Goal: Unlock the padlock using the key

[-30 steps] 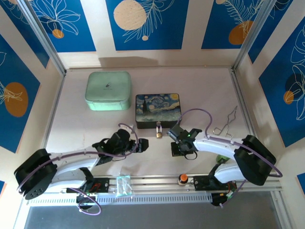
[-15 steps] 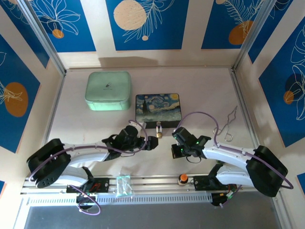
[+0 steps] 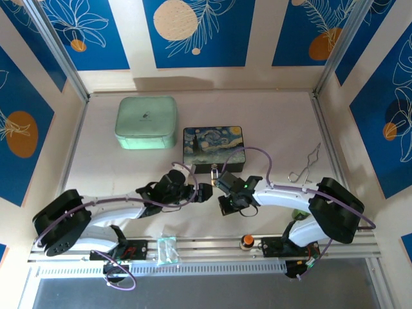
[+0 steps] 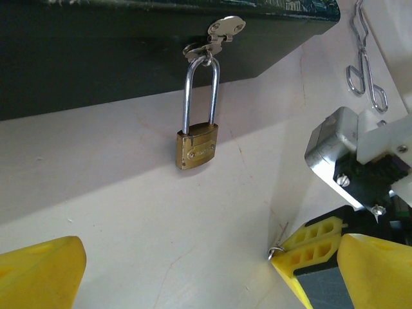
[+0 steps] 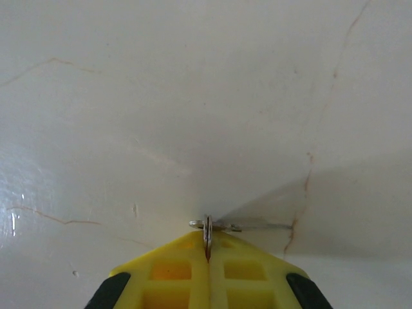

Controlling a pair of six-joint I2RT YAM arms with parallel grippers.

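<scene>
— Padlock point(image 4: 197, 147) first: where is it?
— Hooked by its silver shackle through the hasp point(image 4: 219, 29) on the front of the dark painted box point(image 3: 212, 147). Its brass body lies on the table point(image 4: 129, 212) on the near side of the box.
— And the left gripper point(image 4: 209, 264)?
— Spread wide, with nothing in it. From its wrist view the padlock sits ahead, roughly midway between the two yellow fingers point(image 4: 38, 273) and apart from both.
— The key point(image 5: 215, 225)?
— Pinched in the right gripper point(image 5: 207, 248), whose fingers are pressed tight together on it. A sliver of metal and a small ring stick out past the tips. It's down close to the table, but I can't tell whether it touches.
— And relative to the lock?
— Near but apart. In the left wrist view the right gripper's tips come in at the lower right, just beside the left gripper's right finger. The padlock is up and to the left of them, across bare table.
— Anything else about?
— A bent wire tool point(image 3: 306, 168) off to the right, and a mint-green case point(image 3: 146, 121) left of the box.
</scene>
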